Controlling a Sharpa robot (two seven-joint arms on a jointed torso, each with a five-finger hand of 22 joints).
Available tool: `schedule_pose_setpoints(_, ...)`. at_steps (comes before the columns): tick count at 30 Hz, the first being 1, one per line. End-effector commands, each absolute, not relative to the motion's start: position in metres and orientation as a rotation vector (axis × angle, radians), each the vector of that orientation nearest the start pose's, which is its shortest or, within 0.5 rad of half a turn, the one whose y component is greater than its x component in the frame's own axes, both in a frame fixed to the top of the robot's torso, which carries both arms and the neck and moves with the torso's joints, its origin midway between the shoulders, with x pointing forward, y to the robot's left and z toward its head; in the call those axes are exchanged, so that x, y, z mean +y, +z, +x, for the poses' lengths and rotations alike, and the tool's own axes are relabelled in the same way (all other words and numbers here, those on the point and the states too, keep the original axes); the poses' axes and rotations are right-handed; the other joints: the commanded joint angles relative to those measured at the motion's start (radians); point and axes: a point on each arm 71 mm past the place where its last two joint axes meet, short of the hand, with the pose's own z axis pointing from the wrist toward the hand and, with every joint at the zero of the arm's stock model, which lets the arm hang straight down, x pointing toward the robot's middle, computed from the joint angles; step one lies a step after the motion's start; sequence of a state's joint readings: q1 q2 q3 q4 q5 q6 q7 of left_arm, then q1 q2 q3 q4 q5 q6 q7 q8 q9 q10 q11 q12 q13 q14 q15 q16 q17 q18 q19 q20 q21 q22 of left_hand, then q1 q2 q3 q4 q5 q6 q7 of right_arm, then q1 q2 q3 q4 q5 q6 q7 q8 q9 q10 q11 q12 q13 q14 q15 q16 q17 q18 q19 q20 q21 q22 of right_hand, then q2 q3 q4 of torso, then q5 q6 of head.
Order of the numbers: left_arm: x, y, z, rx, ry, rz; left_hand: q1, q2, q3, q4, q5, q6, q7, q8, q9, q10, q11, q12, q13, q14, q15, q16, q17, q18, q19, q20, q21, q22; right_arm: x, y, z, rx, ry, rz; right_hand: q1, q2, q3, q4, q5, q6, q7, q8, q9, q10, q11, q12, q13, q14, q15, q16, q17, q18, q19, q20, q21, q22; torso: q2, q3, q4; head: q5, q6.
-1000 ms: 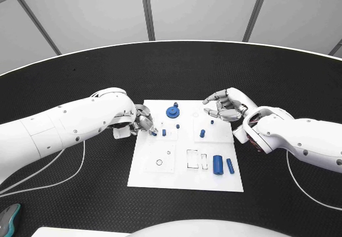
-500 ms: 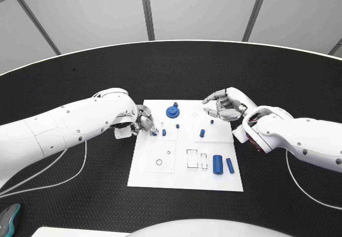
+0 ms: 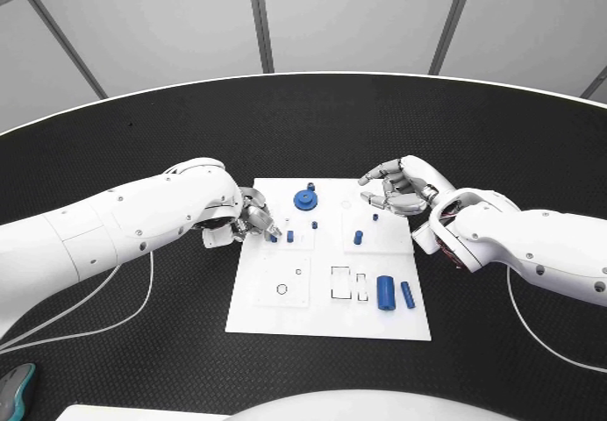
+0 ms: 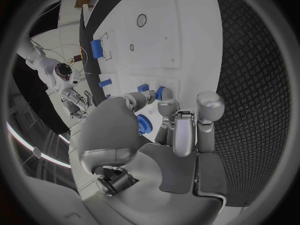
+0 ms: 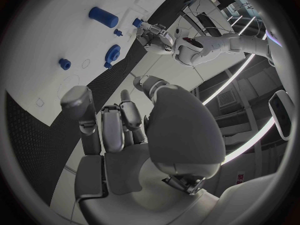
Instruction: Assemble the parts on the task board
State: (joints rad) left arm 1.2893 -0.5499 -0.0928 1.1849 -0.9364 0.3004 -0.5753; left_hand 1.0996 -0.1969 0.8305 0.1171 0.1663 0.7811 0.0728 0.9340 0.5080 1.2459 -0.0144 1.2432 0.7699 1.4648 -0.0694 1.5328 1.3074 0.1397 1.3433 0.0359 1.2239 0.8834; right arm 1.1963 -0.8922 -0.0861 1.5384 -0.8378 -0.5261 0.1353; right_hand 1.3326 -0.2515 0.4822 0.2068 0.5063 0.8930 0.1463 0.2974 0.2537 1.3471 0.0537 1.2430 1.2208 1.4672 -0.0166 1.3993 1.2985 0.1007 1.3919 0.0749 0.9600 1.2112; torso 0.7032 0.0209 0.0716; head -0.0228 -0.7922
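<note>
Board [image 3: 332,311]: white rectangular plate, mid-table [image 3: 152,132], long side running away from the robot, with shallow outlined recesses and small holes. Blue parts on it:
- gear [image 3: 305,198] near the far edge, round, toothed, with a hub on top
- small peg [image 3: 291,235] and a thinner pin [image 3: 315,224] toward the left edge, both upright
- peg [image 3: 358,236] right of centre, and a smaller one [image 3: 375,216] near the right hand
- two cylinders lying side by side close to the right edge, nearer half: thick one [image 3: 386,288], thin one [image 3: 407,295]

Left hand [image 3: 249,221] sits at the board's left edge, far half. Fingers curled in narrow; fingertips [image 4: 164,93] at a small blue part [image 3: 271,235]. Pinched, just touched or not touched at all, cannot tell.

Right hand [image 3: 403,188] hangs over the far right corner, fingers loosely curled and apart, nothing in it.
</note>
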Motion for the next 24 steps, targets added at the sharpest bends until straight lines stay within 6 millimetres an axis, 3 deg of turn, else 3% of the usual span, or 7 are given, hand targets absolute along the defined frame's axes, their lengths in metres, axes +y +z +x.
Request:
schedule_pose_setpoints(1,0.166,-0.226,0.531,2.483,-0.342,-0.203,-0.035,-0.013,0.016,-0.032,-0.008,-0.003,-0.021,-0.007,-0.011,-0.009,-0.006,0.001,-0.002,0.079,-0.011,0.006,0.149,-0.013,-0.003,-0.006,-0.004,-0.003,-0.228,-0.19,0.479,1.554,0.975,0.408,-0.013,0.0,0.003,-0.002,0.005,0.002,0.001,0.003,-0.001,-0.006,0.002,0.0,-0.001,0.042,-0.006,-0.003,0.0,0.016,-0.005,0.003,-0.004,0.001,0.001,0.0001,0.0005,0.0,0.001)
schedule_pose_setpoints(11,0.17,-0.226,0.531,2.486,-0.332,-0.215,-0.057,-0.046,-0.153,0.067,-0.012,0.023,-0.02,-0.032,-0.033,-0.013,-0.006,0.005,0.005,0.079,-0.011,0.006,0.15,-0.014,0.0,-0.007,-0.005,-0.001,-0.229,-0.189,0.479,1.553,0.974,0.409,-0.014,-0.001,0.003,-0.002,0.005,0.001,0.001,0.003,-0.001,-0.007,0.002,-0.002,-0.003,0.041,-0.006,-0.004,-0.001,0.017,-0.006,0.003,-0.007,-0.001,0.001,0.0001,0.0002,-0.001,0.003)
schedule_pose_setpoints(17,0.173,-0.226,0.531,2.479,-0.329,-0.226,-0.046,-0.043,-0.204,0.096,-0.01,0.028,-0.02,-0.037,-0.037,-0.011,-0.006,0.005,0.006,0.079,-0.012,0.006,0.15,-0.014,0.002,-0.008,-0.004,0.002,-0.229,-0.189,0.479,1.552,0.973,0.409,-0.014,-0.001,0.003,-0.002,0.005,0.001,0.001,0.003,-0.001,-0.006,0.002,0.0,-0.002,0.042,-0.006,-0.003,0.0,0.016,-0.005,0.003,-0.003,0.001,0.001,0.0002,0.0,-0.001,0.003)
schedule_pose_setpoints(24,0.176,-0.224,0.532,2.452,-0.336,-0.251,-0.04,-0.042,-0.302,0.159,-0.012,0.034,-0.02,-0.041,-0.041,-0.01,-0.004,0.004,0.005,0.079,-0.011,0.006,0.151,-0.014,0.004,-0.008,-0.004,0.003,-0.23,-0.189,0.479,1.551,0.972,0.41,-0.014,-0.001,0.003,-0.002,0.005,0.001,0.001,0.003,-0.001,-0.006,0.002,0.0,-0.002,0.042,-0.006,-0.003,0.0,0.016,-0.005,0.003,-0.003,0.001,0.001,-0.0008,0.0001,-0.001,0.004)
